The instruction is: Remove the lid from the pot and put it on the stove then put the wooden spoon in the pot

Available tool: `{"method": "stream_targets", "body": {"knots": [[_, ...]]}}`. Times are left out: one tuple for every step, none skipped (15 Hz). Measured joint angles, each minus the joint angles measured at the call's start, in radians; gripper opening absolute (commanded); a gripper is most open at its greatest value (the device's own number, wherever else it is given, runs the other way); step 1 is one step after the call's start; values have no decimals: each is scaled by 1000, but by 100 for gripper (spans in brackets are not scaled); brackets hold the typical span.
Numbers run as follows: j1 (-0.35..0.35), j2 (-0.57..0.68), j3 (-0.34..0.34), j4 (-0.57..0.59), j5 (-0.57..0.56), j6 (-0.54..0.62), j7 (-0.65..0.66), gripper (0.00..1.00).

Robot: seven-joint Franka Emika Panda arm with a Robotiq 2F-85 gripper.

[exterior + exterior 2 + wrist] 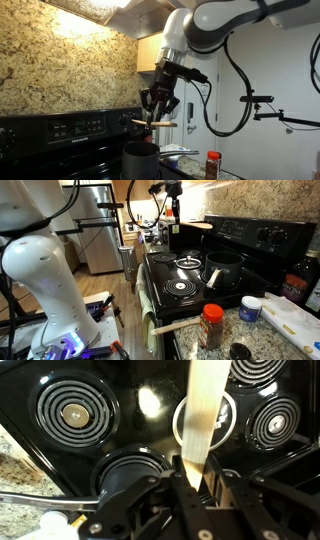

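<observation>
My gripper (157, 108) is shut on the wooden spoon (155, 122) and holds it level in the air beside the black pot (140, 160). In an exterior view the gripper (171, 218) hangs over the stove's back, the spoon (196, 225) sticking out sideways, and the open pot (225, 268) stands on a burner below. A round lid (187, 260) seems to lie on the stovetop between the burners. In the wrist view the spoon's pale handle (204, 410) runs up from the jaws (195, 478); the pot (130, 470) is below left, the shiny-rimmed lid (228, 422) behind the handle.
The black stove (165, 300) has coil burners (183, 285) and a back control panel (255, 235). On the granite counter stand a red-capped spice jar (211, 325), a small white-lidded jar (250, 308), a dark bottle (298, 280) and a white board (295, 320).
</observation>
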Motion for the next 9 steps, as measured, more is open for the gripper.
{"method": "stream_targets", "body": {"knots": [[-14, 13, -10, 12, 26, -9, 0, 11], [-24, 26, -20, 20, 62, -15, -2, 11], [-29, 40, -31, 24, 106, -19, -11, 25], [-30, 53, -40, 24, 149, -19, -28, 25], [-31, 62, -44, 24, 170, -19, -39, 25], [-32, 67, -45, 24, 179, -18, -40, 25], [-31, 69, -45, 24, 182, -18, -40, 10], [-31, 69, -44, 24, 182, -18, -40, 11], [-31, 69, -44, 24, 182, -18, -40, 11]]}}
